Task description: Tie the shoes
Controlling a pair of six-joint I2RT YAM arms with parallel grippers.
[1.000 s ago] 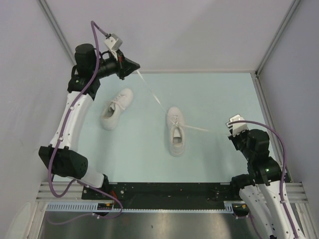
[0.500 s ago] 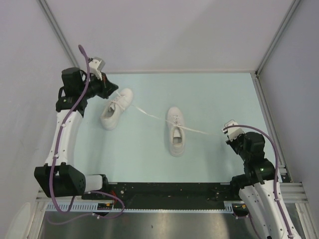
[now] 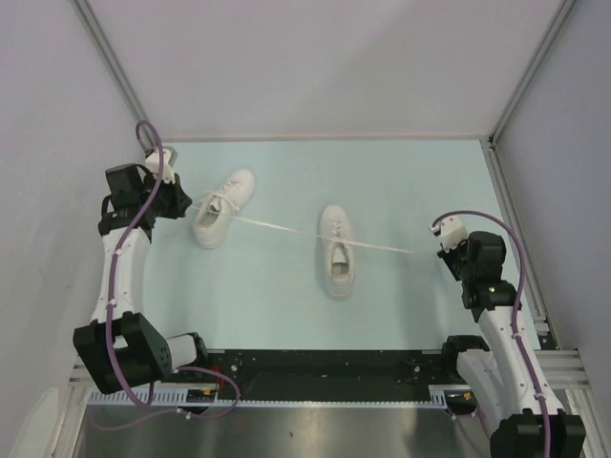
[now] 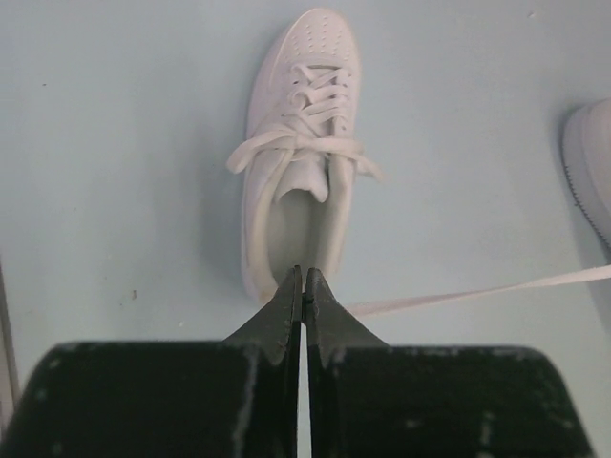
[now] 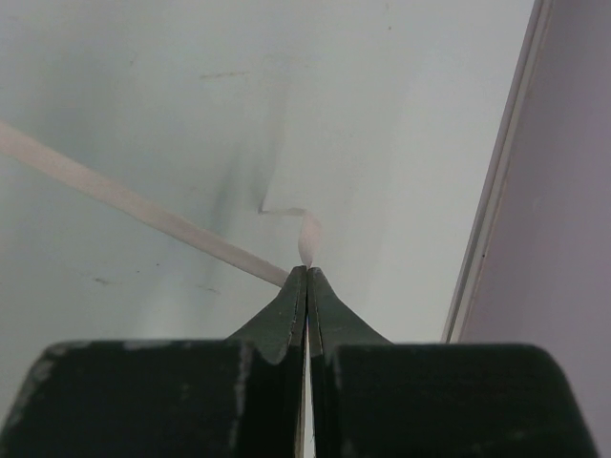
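Two white shoes lie on the pale blue table. The left shoe (image 3: 221, 208) (image 4: 301, 143) lies just ahead of my left gripper (image 3: 188, 203) (image 4: 304, 277), its heel near the fingertips, its laces bunched across the tongue. From the middle shoe (image 3: 337, 251) (image 4: 592, 162) one lace end (image 3: 272, 225) (image 4: 477, 291) runs left over the left shoe into my shut left gripper. The other lace end (image 3: 391, 249) (image 5: 143, 205) runs right to my right gripper (image 3: 441, 252) (image 5: 306, 272), which is shut on it, a short tip poking out past the fingers.
Grey walls close in the table on the left, back and right. A metal corner post (image 3: 520, 91) and the table's right edge rail (image 5: 496, 200) stand close to my right gripper. The arms' base rail (image 3: 325, 367) runs along the near edge.
My left arm has swung from the back wall towards the near left, carrying its lace end down across the left shoe. The right gripper has shifted slightly right and back, and the lace is drawn straighter.
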